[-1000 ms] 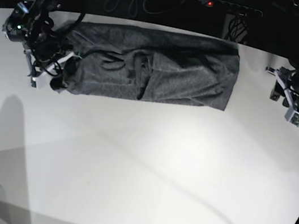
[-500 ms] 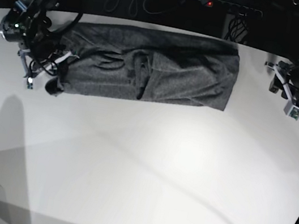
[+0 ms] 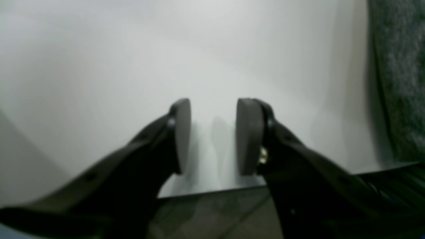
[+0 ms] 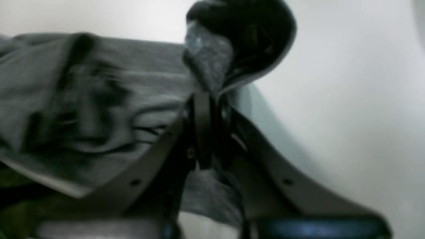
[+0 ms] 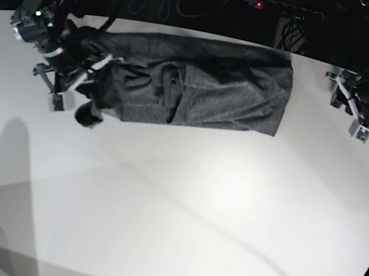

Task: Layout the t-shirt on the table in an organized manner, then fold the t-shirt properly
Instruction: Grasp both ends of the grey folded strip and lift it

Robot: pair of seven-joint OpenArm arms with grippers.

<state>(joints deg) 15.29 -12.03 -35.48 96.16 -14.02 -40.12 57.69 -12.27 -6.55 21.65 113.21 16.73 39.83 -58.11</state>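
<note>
Right gripper (image 4: 206,132), nearest the lens, is clenched on a bunched end of the t-shirt (image 5: 200,87), apparently a sleeve, though blur obscures it. The shirt lies as a folded band along the far side of the table (image 5: 178,215). Beyond, the left gripper (image 3: 212,136) hangs parted, grasping nothing. Carry the pinched end across low and evenly so that edges align.

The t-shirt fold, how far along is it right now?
Looks done: the t-shirt lies on the table as a long narrow band, so the lengthwise folds seem made. In hand: the right end effector is shut on the shirt's end, with a bunch of cloth raised. The left end effector is open over bare table, holding nothing. Left: likely folding that end across, then tidying.
</note>
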